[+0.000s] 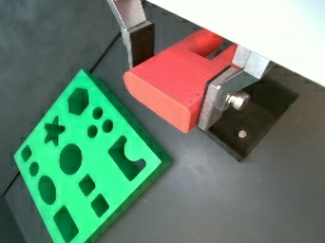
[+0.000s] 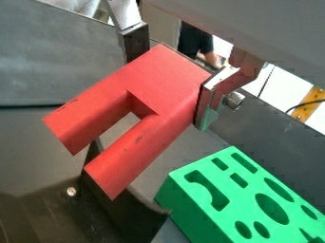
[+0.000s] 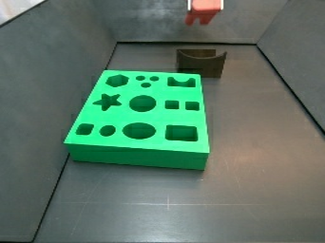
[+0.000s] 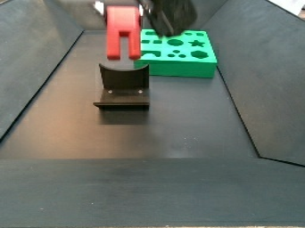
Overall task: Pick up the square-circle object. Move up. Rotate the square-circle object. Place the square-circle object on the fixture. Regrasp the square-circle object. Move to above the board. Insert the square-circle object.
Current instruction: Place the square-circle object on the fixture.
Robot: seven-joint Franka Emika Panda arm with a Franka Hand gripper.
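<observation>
The two-finger gripper (image 2: 172, 71) hangs at the top of the scene, high over the dark floor, its flat silver fingers (image 2: 219, 90) pressed in on the boxy end of the small red square-circle object (image 2: 127, 119), a block with two prong-like legs. In both wrist views the dark pads clamp the red body from either side, so the jaws are narrowed to the block's width and hold it off the floor. In a side view the red block (image 4: 120, 33) stands upright in the upper middle of the frame, its lower end right above the notch of the small dark fixture (image 4: 121, 87); whether they touch cannot be told. In the other side view only the red piece (image 3: 204, 10) shows, at the top edge, above the fixture (image 3: 202, 60).

The large bright green board (image 3: 141, 118) with star, round and square cut-outs lies flat on the floor, close beside the fixture; every hole is unfilled. No writing can be read anywhere.
</observation>
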